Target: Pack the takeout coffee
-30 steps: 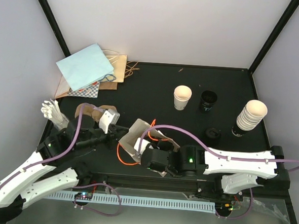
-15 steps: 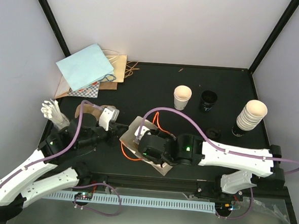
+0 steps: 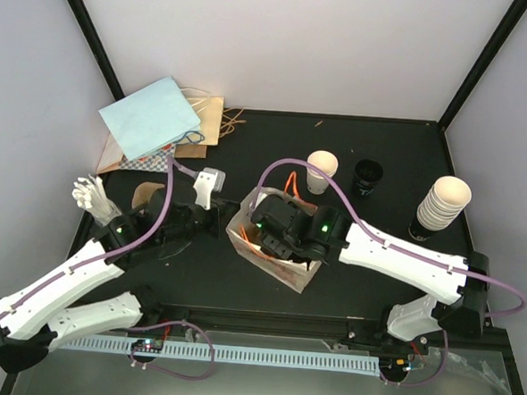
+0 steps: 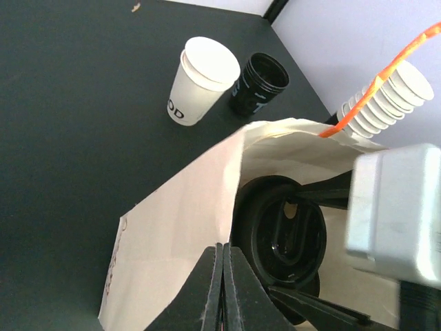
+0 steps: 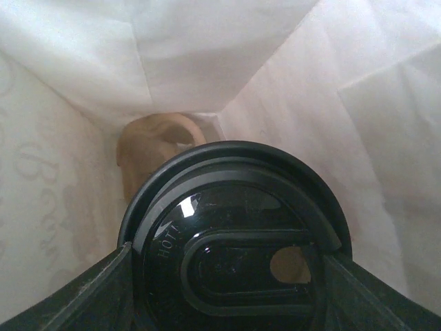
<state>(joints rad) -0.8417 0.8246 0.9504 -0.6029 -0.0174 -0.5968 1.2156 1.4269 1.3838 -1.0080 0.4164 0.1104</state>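
Inside crinkled bag (image 4: 186,207), glossy-lidded cup (image 5: 241,255) in right gripper (image 3: 275,236) (left gripper (image 4: 222,276) tight on rim)

paper bag (image 4: 186,214) walls close round lidded cup (image 5: 234,227), right pincer (image 5: 227,296) straddling it, brown pulp tray (image 5: 155,148) seemingly beneath, scant spare room

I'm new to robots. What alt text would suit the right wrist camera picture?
A round black coffee-cup lid fills the lower frame, flanked by the robot's dark jaws, deep inside a cream paper bag. Beyond it, at the bag's bottom, a piece of brown pulp tray shows.
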